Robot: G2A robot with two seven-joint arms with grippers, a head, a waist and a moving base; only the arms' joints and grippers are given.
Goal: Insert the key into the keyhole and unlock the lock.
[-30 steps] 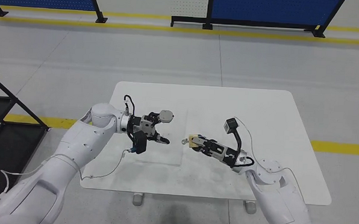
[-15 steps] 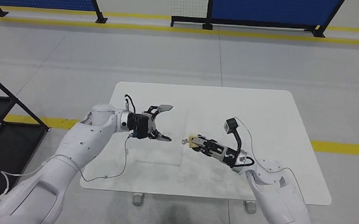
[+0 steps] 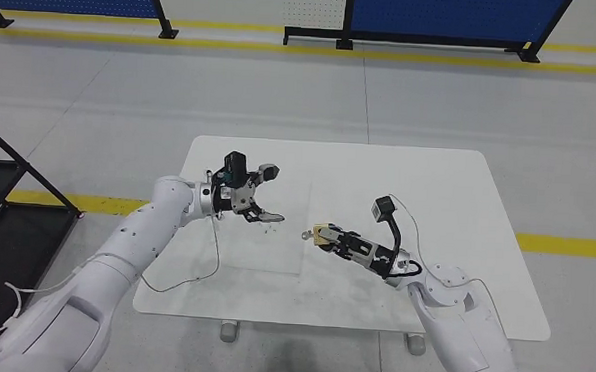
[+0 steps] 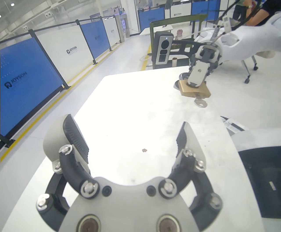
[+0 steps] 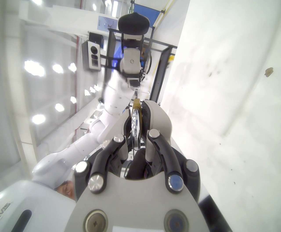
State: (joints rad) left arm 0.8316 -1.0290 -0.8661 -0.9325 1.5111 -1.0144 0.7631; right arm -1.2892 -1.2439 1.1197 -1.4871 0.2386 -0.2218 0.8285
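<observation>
- Flat white rectangular table (image 3: 428,192): both arms are over it, left arm toward one side, right arm near the middle.
- Left gripper (image 4: 127,125), black and white: fingers spread wide, nothing between the ribbed pads (image 4: 76,136). In the top view it faces the lock across a gap.
- Right gripper (image 4: 191,81), grey and white: fingers pressed in on the lock's upper part. In its own wrist view the chrome shackle (image 5: 135,125) sits pinched between them.
- Brass block padlock (image 4: 194,91): held by the right gripper over the table, keyhole end pointing toward the left gripper.
- Small silver key (image 4: 200,103): seated in the padlock's keyhole, with its head sticking out free; no gripper touches it.
- Tiny brown speck (image 4: 144,150): on the tabletop between the left gripper's open fingers.
</observation>
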